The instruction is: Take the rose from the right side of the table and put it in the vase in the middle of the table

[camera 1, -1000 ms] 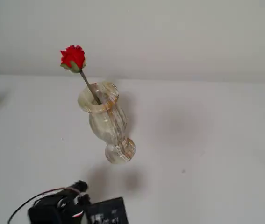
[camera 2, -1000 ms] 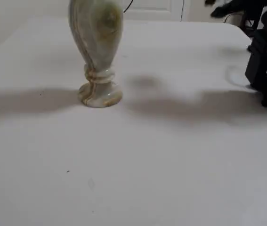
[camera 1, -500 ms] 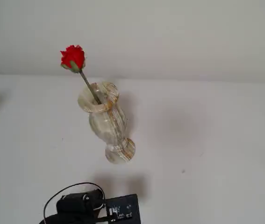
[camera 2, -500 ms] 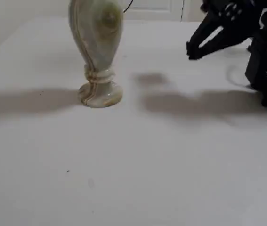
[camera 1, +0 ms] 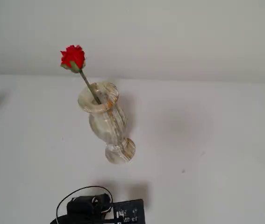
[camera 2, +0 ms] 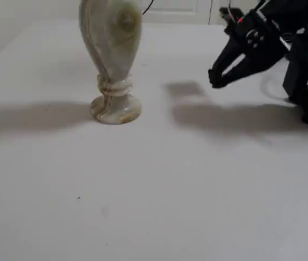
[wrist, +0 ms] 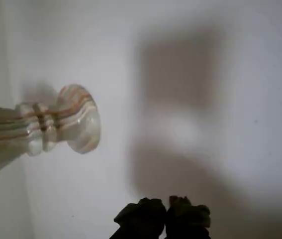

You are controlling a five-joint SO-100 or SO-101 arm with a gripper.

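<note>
Wrist view: the black two-finger gripper (wrist: pixel 166 209) enters from the bottom edge, its two dark fingertips (wrist: pixel 143 214) pressed together with nothing between them. It hangs above the plain white table (wrist: pixel 220 74), on which it casts a broad soft shadow. To the left, well apart from the fingertips, lies the round foot and ringed neck of the curvy cream-white marbled stone vase with tan-brown streaks (wrist: pixel 76 119); the body runs out of the left edge, and the mouth is out of frame.

Fixed view from above: the vase (camera 1: pixel 105 122) stands upright near the middle of the table (camera 1: pixel 207 140), flared mouth uppermost. The small bright red rose bloom on a thin grey-green stem (camera 1: pixel 72 58) stands in that mouth, the stem leaning up and to the left so that the bloom sits above and left of the rim. At the bottom edge, part of the black arm (camera 1: pixel 99 210) with a looped cable shows; the fingertips are not seen here.

Fixed view from table level: the gripper (camera 2: pixel 214 81) is held at the right, above the table (camera 2: pixel 154 190) and well apart from the vase (camera 2: pixel 110 60), its fingertips close together and empty. The vase's mouth and the rose are cut off by the top edge.
</note>
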